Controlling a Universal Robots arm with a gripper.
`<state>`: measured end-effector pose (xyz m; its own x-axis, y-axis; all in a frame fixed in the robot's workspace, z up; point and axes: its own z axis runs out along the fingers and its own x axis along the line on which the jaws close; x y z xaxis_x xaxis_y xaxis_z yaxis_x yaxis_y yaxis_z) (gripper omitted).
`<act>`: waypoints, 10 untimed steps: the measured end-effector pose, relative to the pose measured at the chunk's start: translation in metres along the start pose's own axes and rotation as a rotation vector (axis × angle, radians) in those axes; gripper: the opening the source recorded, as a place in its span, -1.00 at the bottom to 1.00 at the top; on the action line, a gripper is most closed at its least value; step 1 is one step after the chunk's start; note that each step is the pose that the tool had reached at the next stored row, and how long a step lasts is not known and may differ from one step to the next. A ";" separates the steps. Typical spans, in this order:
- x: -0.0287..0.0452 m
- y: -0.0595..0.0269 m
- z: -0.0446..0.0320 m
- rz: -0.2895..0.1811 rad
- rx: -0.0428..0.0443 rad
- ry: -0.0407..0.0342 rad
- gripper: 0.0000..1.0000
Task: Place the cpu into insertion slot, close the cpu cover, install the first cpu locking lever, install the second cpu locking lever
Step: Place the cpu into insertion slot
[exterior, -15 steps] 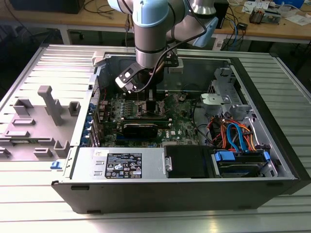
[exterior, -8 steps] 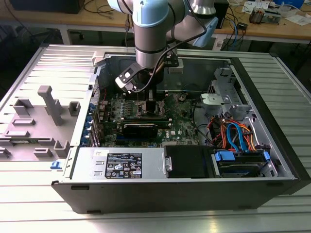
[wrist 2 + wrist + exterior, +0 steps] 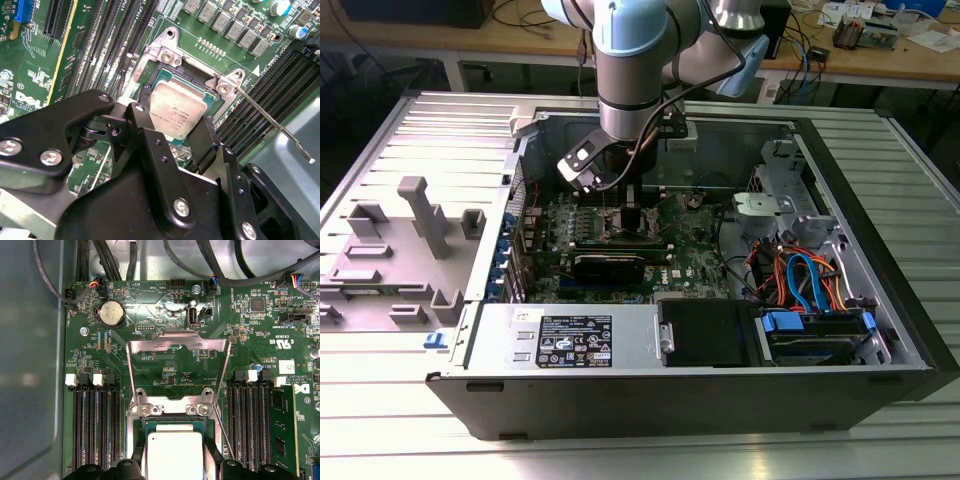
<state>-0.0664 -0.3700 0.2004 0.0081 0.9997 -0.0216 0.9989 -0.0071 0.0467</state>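
gripper (image 3: 176, 122) down inside the open computer case (image 3: 880, 300), over the green board. fingers (image 3: 212, 460) sit against two opposite edges of the cpu (image 3: 174, 452); they look to be pinching it, not spread clear.

cpu is at the insertion slot (image 3: 165, 75), inside its metal rim. cannot tell whether it is fully down or held just proud of it.

cpu cover (image 3: 177, 342) stands flipped open, on the hinge side of the slot. one locking lever (image 3: 272, 117) sticks out free past the slot corner.

orientation: cpu lies flat, dull metal top facing up at both wrist cameras. it is square, so no real long axis; its edges run in line with the slot rim and with the long black memory slots (image 3: 95, 425) either side.

risks, my judgement:
- a slight skew or tilt at release would leave one corner riding the rim, or load the socket contacts.
- fingers dragging on the edges while opening could lift or shift the chip.
- the free lever is near the fingers and could snag.
- the open cover could drop onto an unseated chip.
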 end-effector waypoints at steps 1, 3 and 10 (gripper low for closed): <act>0.0000 0.0000 0.0000 0.000 0.0000 -0.0001 0.11; 0.0000 0.0001 0.0000 0.000 0.0000 0.0000 0.23; 0.0010 0.0010 0.0000 0.000 0.0000 0.0000 0.23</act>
<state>-0.0654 -0.3690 0.2004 0.0080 0.9997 -0.0217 0.9989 -0.0070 0.0467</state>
